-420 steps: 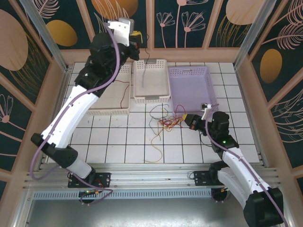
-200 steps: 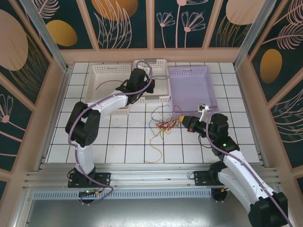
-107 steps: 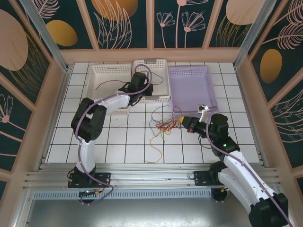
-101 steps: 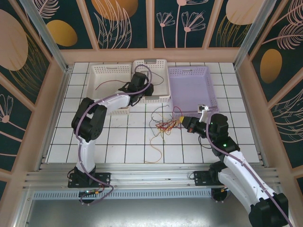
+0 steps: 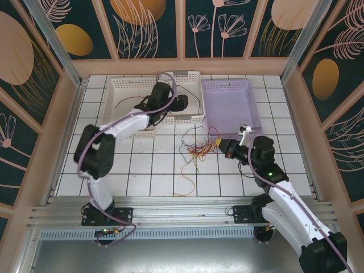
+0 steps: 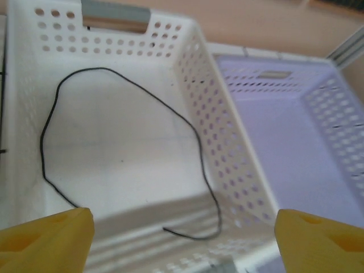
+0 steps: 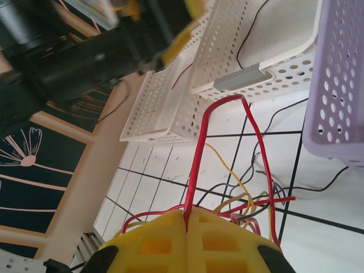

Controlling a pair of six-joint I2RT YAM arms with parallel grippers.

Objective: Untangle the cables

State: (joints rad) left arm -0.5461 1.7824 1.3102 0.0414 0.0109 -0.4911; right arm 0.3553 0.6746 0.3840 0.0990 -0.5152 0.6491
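Cables part sorted: my left gripper (image 5: 180,103) spread open over the middle white basket (image 5: 183,119), my right gripper (image 5: 219,144) clamped on a red cable (image 7: 195,165).
My left fingers (image 6: 45,239) stand wide apart, holding nothing, above the near end of that basket. One black cable (image 6: 41,148) lies loose on the basket floor in a big open loop, its near end by the right wall. Purple basket (image 5: 227,85) sits just right of it. My right jaws are together on the red cable, which arches up from the fingertips and drops back into the tangle (image 5: 196,151) of red, black and yellow cables on the table (image 5: 148,170) tiles, near the baskets' near edges. One yellow cable (image 5: 193,186) trails from the tangle toward the near side.
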